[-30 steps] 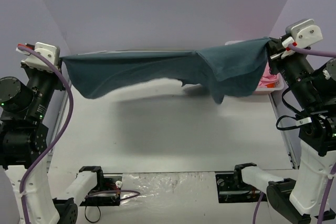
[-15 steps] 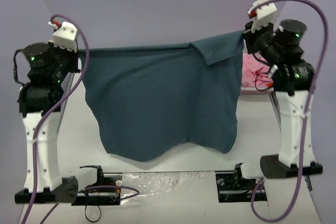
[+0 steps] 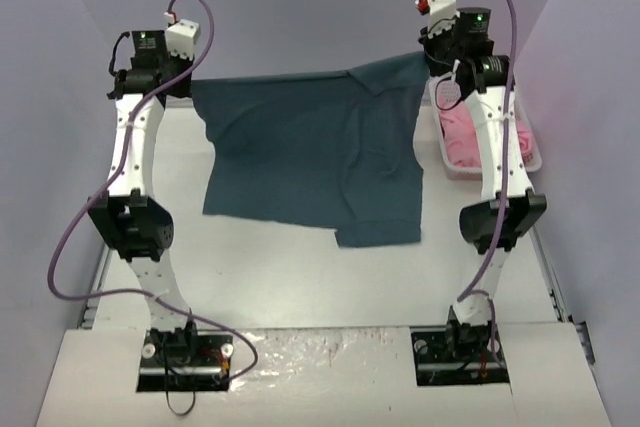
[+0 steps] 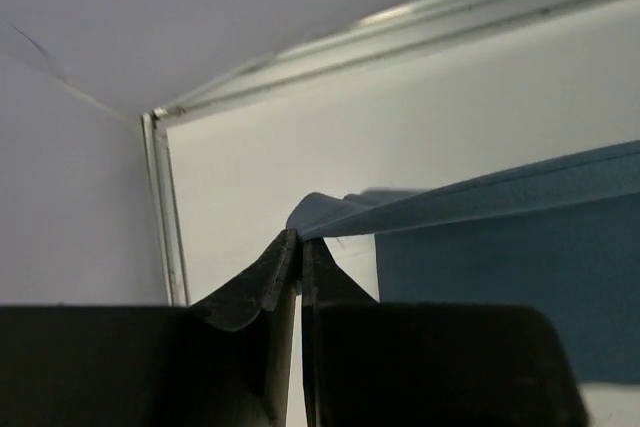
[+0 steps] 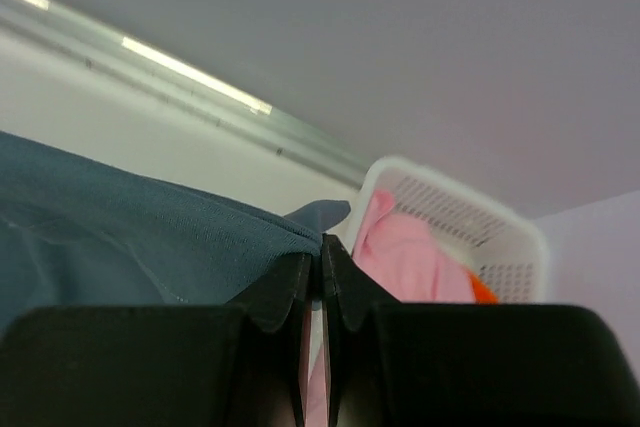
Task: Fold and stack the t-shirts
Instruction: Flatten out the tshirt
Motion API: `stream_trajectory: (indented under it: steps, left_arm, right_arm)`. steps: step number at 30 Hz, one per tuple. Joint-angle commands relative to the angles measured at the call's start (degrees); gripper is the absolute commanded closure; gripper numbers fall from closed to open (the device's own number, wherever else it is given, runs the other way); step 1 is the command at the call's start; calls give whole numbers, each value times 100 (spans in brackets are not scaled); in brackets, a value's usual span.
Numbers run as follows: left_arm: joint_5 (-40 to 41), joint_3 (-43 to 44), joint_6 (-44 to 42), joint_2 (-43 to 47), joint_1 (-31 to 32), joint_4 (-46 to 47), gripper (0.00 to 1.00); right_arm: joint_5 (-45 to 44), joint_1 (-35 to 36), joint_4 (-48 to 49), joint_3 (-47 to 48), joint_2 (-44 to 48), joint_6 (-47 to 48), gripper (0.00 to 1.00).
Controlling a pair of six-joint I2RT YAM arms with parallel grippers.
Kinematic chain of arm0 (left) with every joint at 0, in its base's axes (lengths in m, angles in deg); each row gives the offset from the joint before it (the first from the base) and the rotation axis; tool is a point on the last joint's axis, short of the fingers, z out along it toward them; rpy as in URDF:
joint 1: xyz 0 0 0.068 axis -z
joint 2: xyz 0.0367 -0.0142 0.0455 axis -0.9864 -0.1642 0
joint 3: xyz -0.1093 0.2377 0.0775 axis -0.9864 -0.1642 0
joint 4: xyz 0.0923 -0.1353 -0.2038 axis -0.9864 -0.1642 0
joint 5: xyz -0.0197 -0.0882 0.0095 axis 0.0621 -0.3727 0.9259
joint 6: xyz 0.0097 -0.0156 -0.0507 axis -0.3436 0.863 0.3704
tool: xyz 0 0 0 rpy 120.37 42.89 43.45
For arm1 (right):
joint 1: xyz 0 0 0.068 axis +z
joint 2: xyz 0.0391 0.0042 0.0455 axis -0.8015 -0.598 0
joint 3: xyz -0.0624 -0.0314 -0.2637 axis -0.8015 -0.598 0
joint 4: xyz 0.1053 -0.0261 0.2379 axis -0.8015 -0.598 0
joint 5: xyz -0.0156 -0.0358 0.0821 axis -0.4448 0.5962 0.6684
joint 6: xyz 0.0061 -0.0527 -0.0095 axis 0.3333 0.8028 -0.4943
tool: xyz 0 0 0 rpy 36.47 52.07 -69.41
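Note:
The dark teal-blue t-shirt (image 3: 310,157) hangs stretched between both grippers at the far side of the table, its lower part resting on the table. My left gripper (image 3: 192,87) is shut on its left top corner, seen in the left wrist view (image 4: 300,239) with the cloth (image 4: 500,247) running off to the right. My right gripper (image 3: 428,57) is shut on the right top corner, seen in the right wrist view (image 5: 321,244) with the cloth (image 5: 120,227) at left. The pink t-shirt (image 3: 470,135) lies in the white basket, also in the right wrist view (image 5: 405,257).
The white lattice basket (image 3: 530,152) stands at the right edge of the table, beside the right arm; something orange (image 5: 478,289) lies in it. Both arms are stretched far forward. A metal rail (image 4: 160,207) runs along the table's left and back edges.
Both arms have stretched forward and carried the teal shirt toward the back of the table; its lower part now lies on the table. Both grips are unchanged.

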Motion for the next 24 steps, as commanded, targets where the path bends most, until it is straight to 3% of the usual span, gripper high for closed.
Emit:
stream_trajectory:
  steps: [1, 5, 8, 14, 16, 19, 21, 24]
  left_arm:
    - [430, 1186, 135, 680, 28, 77, 97]
    - [474, 1768, 118, 1197, 81, -100, 98]
    - [457, 1173, -22, 1942, 99, -21, 98]
    - [518, -2305, -593, 4129, 90, 638, 98]
    - [553, -3533, -778, 4885, 90, 621, 98]
    - [361, -4757, -1138, 5826, 90, 209, 98]
    - [-174, -5165, -1524, 6251, 73, -473, 92]
    - [-940, -5535, -2166, 6849, 81, -1530, 65]
  right_arm:
    - [-428, -64, 545, 1183, 513, -42, 100]
    - [-375, -64, 615, 1370, 995, -103, 100]
    - [-253, -55, 633, 817, 1707, -139, 100]
    - [389, -55, 624, -2590, 4076, -121, 100]
    - [582, -55, 546, -3975, 4676, -104, 100]
    - [880, -55, -40, -5174, 5776, 72, 100]
    - [1091, -55, -560, -5442, 6348, 360, 100]
    - [1680, -55, -1947, -5426, 6630, 888, 87]
